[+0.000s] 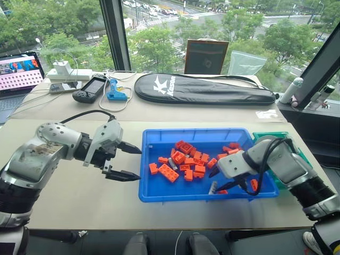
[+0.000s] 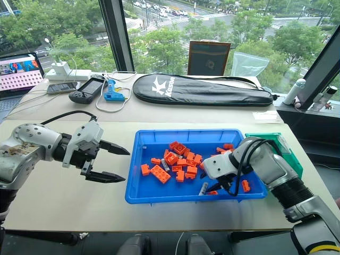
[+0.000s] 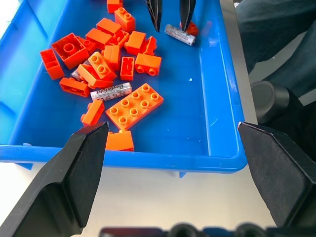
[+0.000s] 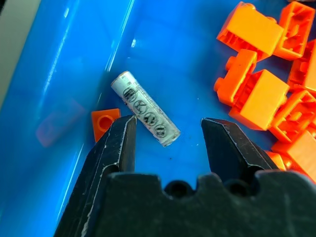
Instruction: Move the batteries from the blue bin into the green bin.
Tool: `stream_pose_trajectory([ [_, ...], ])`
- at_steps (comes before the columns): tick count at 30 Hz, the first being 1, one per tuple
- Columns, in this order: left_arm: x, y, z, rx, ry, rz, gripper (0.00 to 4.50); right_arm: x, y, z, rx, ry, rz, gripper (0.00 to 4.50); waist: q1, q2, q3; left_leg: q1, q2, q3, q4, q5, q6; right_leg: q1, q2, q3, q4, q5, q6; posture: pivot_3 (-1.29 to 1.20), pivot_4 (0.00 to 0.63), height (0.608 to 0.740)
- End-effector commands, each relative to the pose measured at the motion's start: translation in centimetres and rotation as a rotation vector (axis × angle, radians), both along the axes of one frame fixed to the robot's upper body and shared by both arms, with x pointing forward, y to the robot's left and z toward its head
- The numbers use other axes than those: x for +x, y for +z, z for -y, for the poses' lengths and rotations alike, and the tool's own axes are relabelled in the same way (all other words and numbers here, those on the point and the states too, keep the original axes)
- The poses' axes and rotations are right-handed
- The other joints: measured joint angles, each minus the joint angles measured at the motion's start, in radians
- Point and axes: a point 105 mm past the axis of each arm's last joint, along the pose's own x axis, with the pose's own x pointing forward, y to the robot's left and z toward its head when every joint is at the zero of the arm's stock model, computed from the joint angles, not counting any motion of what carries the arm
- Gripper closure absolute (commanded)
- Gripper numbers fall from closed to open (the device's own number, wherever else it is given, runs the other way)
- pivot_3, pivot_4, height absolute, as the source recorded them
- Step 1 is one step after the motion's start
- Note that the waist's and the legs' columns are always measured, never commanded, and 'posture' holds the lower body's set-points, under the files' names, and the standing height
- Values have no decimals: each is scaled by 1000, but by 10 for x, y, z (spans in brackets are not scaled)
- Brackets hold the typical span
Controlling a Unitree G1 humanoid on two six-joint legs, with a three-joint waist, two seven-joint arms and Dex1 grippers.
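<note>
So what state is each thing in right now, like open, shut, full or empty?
Left end effector: open, holding nothing, beside the blue bin.
Right end effector: open, straddling one battery, not gripping.
Blue bin: holds orange bricks and batteries.
Green bin: contents hidden.
Laptop: screen on.
</note>
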Motion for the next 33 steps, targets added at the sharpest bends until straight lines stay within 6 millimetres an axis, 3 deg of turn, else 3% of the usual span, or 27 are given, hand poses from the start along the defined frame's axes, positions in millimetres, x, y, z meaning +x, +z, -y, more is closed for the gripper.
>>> stream_pose_trajectory([
  [1, -2, 9, 3, -13, -17, 42, 0, -3, -5, -4, 2, 32, 21, 2706, 0, 0, 0, 1, 0, 0, 0, 0, 0, 1, 0, 0, 0, 0, 0, 0, 150, 733],
  [5, -1, 8, 6, -14, -24, 43, 0, -6, -8, -5, 9, 36, 19, 4095, 0, 0, 0, 3, 0, 0, 0, 0, 0, 3, 0, 0, 0, 0, 0, 0, 150, 733],
  [6, -2, 8, 6, -15, -26, 42, 0, -6, -6, -5, 13, 27, 22, 4265, 0, 0, 0, 4, 0, 0, 0, 0, 0, 3, 0, 0, 0, 0, 0, 0, 150, 733],
  [9, -1, 9, 6, -16, -28, 43, 0, -4, 2, -3, 35, -1, 29, 4263, 1, 0, 0, 4, 0, 0, 0, 0, 0, 4, 0, 0, 0, 0, 0, 0, 150, 733],
  [16, 1, 18, 14, -114, -43, 48, 0, 18, 99, 22, 221, -236, 130, 4263, 2, 2, 1, 3, 0, 1, 1, 0, 0, 2, -1, 1, 1, 0, 0, 0, 150, 733],
  [17, 1, 23, 16, -155, -43, 39, 0, 21, 110, 29, 233, -273, 156, 4263, 2, 2, 1, 3, 0, 1, 1, 0, 0, 3, 0, 0, 1, 0, 0, 0, 150, 733],
  [22, -4, 35, 24, -259, -69, 6, 0, 34, 142, 105, 127, -595, 263, 4263, 9, 2, 1, 3, 0, 1, 0, 0, 0, 2, -1, 0, 0, 0, 0, 0, 150, 733],
  [25, -4, 37, 27, -282, -75, 5, 0, 29, 136, 150, 26, -781, 228, 4263, 10, 2, 1, 3, -1, 2, 0, 0, 0, 2, -2, 1, -1, 0, 0, 0, 150, 733],
  [28, -5, 42, 32, -326, -90, -5, 0, 39, 132, 174, 34, -903, 294, 4263, 5, 2, 1, 3, -1, 2, 0, 0, 0, 2, -2, 1, -1, 0, 0, 0, 150, 733],
  [33, -4, 44, 34, -337, -88, -3, 0, 44, 124, 172, 34, -945, 310, 4263, -19, 5, 2, 4, -1, 1, 0, 0, 0, 2, -1, 2, 1, 0, 1, 0, 150, 733],
])
